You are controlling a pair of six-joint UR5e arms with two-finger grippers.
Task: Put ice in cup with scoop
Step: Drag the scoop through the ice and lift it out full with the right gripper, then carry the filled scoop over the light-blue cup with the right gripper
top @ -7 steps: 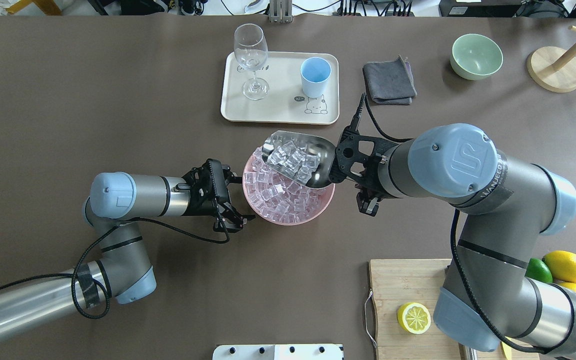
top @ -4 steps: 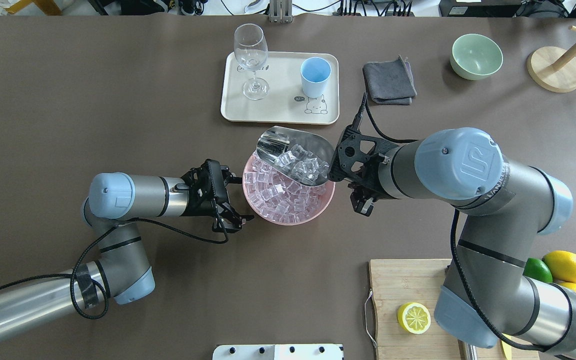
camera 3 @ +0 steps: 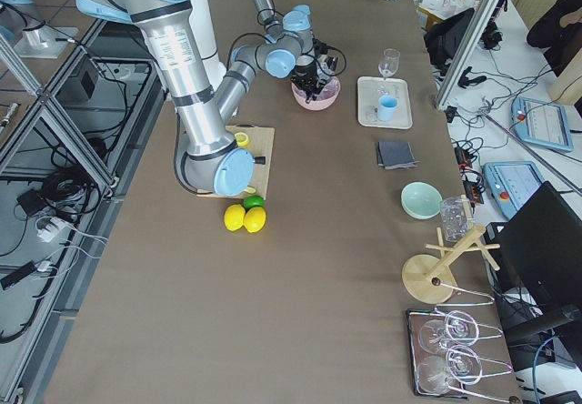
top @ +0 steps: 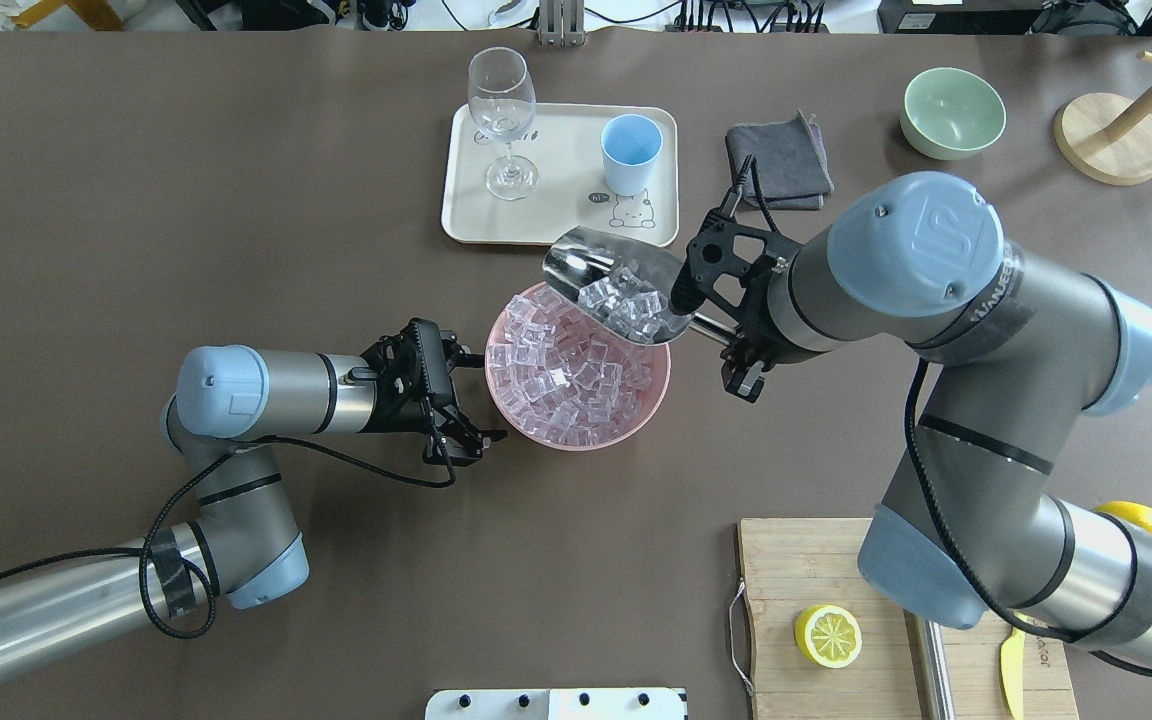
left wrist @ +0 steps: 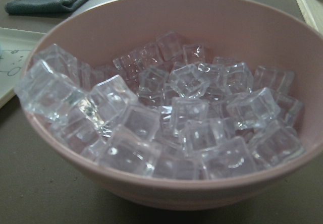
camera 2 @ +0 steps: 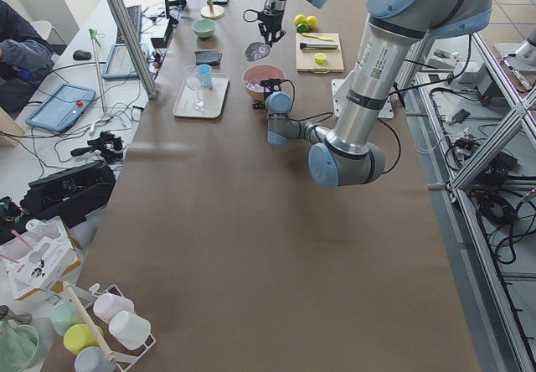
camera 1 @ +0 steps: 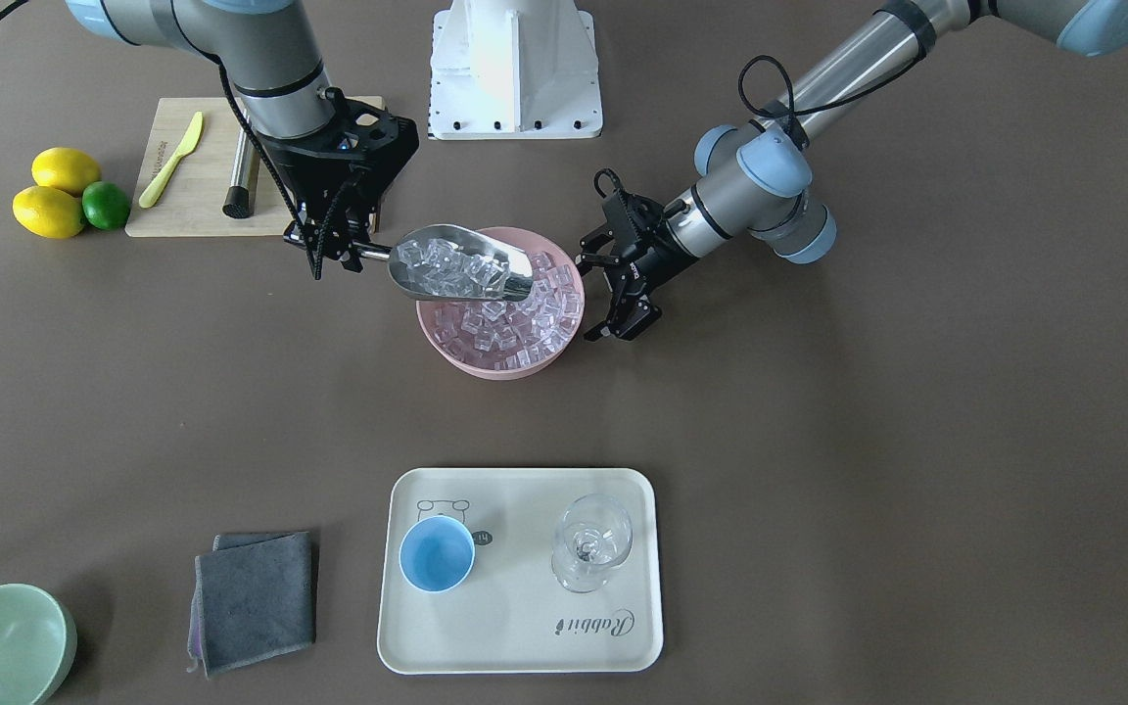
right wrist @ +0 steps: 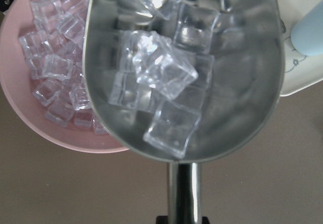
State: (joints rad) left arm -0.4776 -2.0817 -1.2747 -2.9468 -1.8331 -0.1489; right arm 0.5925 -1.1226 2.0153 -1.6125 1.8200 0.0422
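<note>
Bright, even light from above falls on the matte brown surface (top: 236, 150), leaving only soft, faint shadows. The shiny steel scoop (right wrist: 237, 82) carries glare and mirror streaks, and the clear glassy ice cubes (left wrist: 192, 80) sparkle. The pale pink round bowl (left wrist: 202, 12) looks slightly soft close up. Straight lines lean at the side views' edges.

A bowl (top: 636, 425) of ice (top: 561, 380) sits mid-bench (top: 186, 200). The scoop (top: 576, 265), with ice in it, hangs over the bowl's far right rim, near the tray (top: 556, 222) behind. On the tray, the glass (top: 502, 100) stands left, the cup (top: 630, 150) right; a cloth (top: 779, 160) lies right of the tray.
</note>
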